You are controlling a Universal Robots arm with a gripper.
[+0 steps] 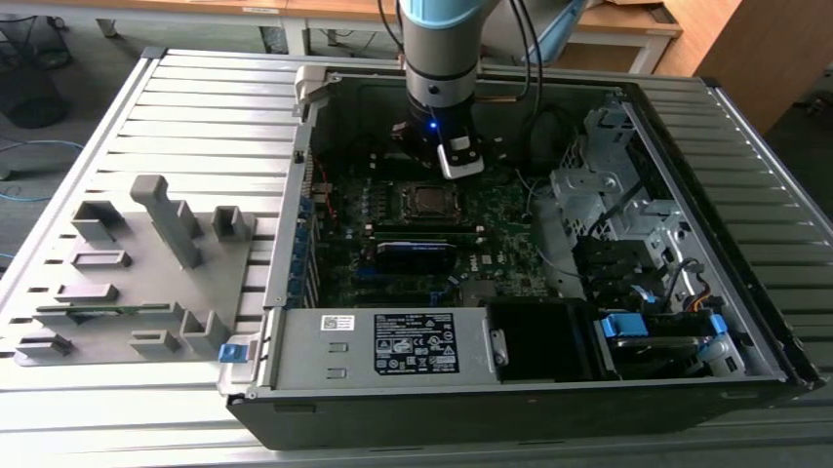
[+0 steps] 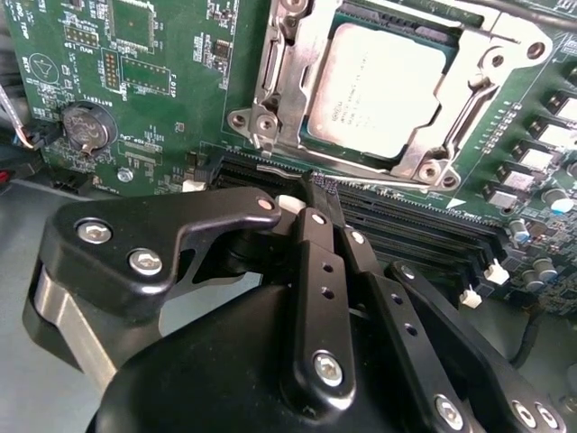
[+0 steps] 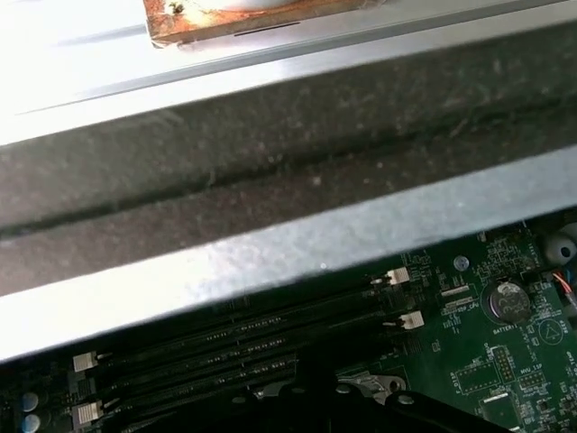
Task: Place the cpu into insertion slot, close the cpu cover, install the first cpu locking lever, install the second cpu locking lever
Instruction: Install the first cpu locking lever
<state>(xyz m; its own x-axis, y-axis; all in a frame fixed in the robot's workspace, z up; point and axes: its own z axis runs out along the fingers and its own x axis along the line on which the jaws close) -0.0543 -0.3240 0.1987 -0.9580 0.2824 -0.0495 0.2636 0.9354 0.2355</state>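
Note:
The cpu (image 2: 379, 86), a square chip with a dull silver top, lies flat in the insertion slot (image 1: 423, 200) on the green motherboard (image 2: 171, 54). The cpu cover (image 2: 287, 81), a silver frame, lies down around it, and the chip shows through its window. I cannot tell how the thin locking levers along the frame edges stand. My gripper (image 2: 323, 188) hovers over the memory slots beside the socket, shut with nothing between its black fingers (image 2: 311, 244). In the exterior view the gripper (image 1: 450, 168) hangs just behind the socket, inside the open computer case.
Long black memory slots (image 2: 415, 230) with white clips run beside the socket. A coin cell (image 2: 83, 126) sits on the board. The case wall (image 3: 270, 262) stands close by. A power supply (image 1: 377, 341) and drive cage (image 1: 612, 210) fill the case's front and right.

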